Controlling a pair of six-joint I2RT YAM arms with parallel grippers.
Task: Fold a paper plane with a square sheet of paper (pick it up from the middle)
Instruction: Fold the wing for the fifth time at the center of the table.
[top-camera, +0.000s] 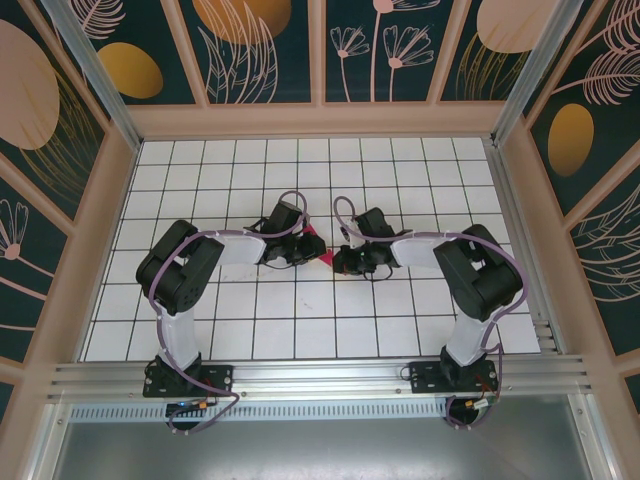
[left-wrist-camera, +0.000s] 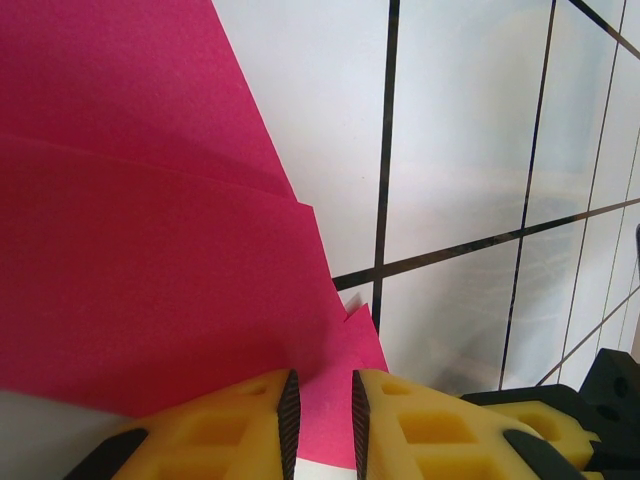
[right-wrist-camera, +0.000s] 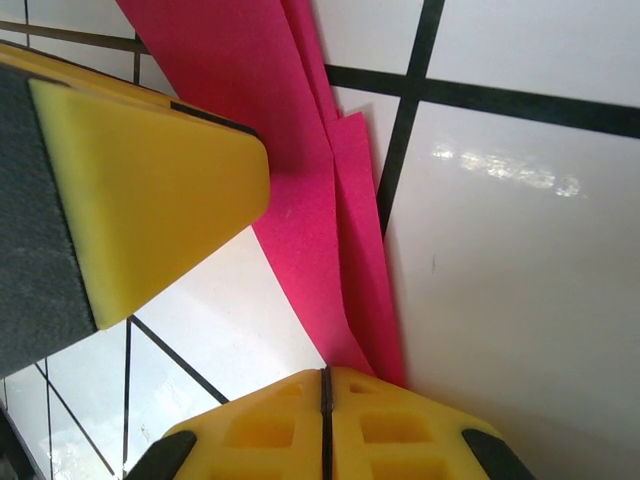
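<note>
The thin magenta-pink sheet of paper (top-camera: 312, 245) lay on the middle of the white, black-gridded table (top-camera: 400, 320), between the two arms, and it was no longer a plain square. The left wrist view showed at least two flaps stacked on one another, their long slanted edges running down towards a narrow end where a small corner stuck out. The right wrist view showed the same layers as a slim tapering strip with several edges lying close together. By my reading the first diagonal folds were done and the sheet had been narrowed. It did not yet look like a finished dart, since no raised centre ridge or spread wings could be seen, so the later lengthwise folds and the final creasing seemed to be left. The left gripper (left-wrist-camera: 320, 385), with yellow fingers, stood partway along the strip's side with its jaws a slight gap apart. Pink showed in that gap, but the pads did not appear to press on it. The right gripper (right-wrist-camera: 325, 378) had its jaws closed flat together where the strip's tip met them. Whether a layer was nipped there I could not tell.
</note>
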